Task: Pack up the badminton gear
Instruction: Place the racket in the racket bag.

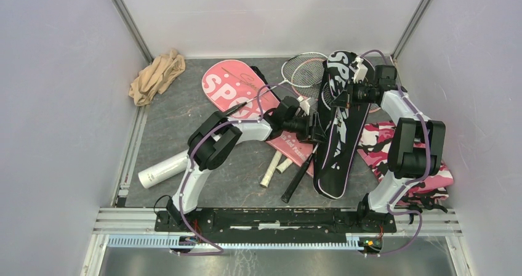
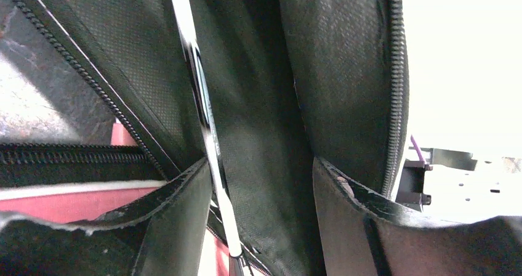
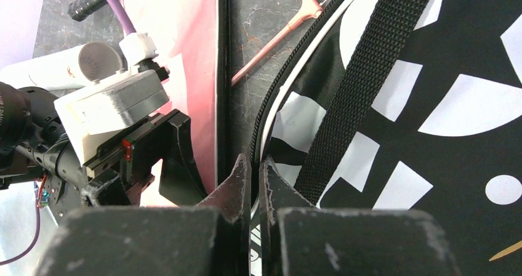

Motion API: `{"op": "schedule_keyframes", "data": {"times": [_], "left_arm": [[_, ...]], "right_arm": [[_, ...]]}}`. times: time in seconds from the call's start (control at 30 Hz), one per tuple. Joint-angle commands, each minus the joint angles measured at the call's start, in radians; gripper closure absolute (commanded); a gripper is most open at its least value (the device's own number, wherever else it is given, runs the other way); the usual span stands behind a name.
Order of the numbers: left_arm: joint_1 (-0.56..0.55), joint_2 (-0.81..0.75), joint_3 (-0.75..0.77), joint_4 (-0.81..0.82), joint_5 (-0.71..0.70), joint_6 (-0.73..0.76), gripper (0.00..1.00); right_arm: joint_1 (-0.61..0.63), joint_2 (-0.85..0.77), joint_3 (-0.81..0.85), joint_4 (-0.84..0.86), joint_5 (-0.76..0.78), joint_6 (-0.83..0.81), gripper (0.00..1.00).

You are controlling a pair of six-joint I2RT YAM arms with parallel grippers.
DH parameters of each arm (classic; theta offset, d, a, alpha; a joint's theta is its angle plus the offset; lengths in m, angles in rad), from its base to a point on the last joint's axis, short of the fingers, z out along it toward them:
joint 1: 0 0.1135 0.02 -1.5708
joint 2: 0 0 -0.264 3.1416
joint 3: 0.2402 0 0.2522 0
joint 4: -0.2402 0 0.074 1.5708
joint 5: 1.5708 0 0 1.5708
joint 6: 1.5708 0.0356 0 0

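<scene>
Two claws at one bag, says the watcher; what has each got?

Me: My right gripper (image 3: 253, 162) is clenched on the piped, zippered rim of the black bag (image 1: 335, 159), up near its wide end, and holds that edge raised off the table (image 1: 184, 122). My left gripper (image 2: 261, 165) is released, jaws standing well apart, pushed in at the bag's left edge.

Watcher: Anything between those open fingers (image 2: 178, 214)?

Me: A thin racket shaft (image 2: 206, 122) runs up between them, nearer the left one (touching or not, I cannot tell), with dark bag fabric on both sides of it.

Watcher: And the other gear?

Me: The pink bag (image 1: 231, 88) lies flat just left of the black one, partly under my left arm. Racket heads (image 1: 306, 71) show at the far side between the two bags, and white handles (image 1: 271, 168) poke out at the near side. The white tube (image 1: 161, 169) lies well apart, by the left rail.
</scene>
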Motion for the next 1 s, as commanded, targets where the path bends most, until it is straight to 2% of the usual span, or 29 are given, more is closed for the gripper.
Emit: {"op": "schedule_keyframes", "data": {"times": [0.0,0.23,0.4,0.53,0.8,0.97], "left_arm": [[-0.004,-0.083,-0.025,-0.033,0.019,0.123,0.32],[-0.003,-0.14,0.018,-0.187,-0.125,0.301,0.29],[-0.013,-0.174,0.017,-0.282,-0.259,0.389,0.23],[-0.015,-0.203,-0.011,-0.296,-0.213,0.406,0.22],[-0.051,-0.256,-0.113,-0.341,-0.114,0.441,0.28],[-0.075,-0.254,-0.135,-0.38,-0.132,0.454,0.3]], "right_arm": [[-0.006,0.005,0.048,0.014,-0.037,-0.027,1.0],[-0.007,-0.004,0.016,0.014,-0.036,-0.042,1.0],[-0.006,-0.012,0.005,0.014,-0.037,-0.043,1.0],[-0.006,-0.015,0.008,0.009,-0.036,-0.047,1.0],[-0.006,-0.017,0.023,0.002,-0.029,-0.049,1.0],[-0.007,-0.018,0.024,-0.002,-0.03,-0.049,1.0]]}}
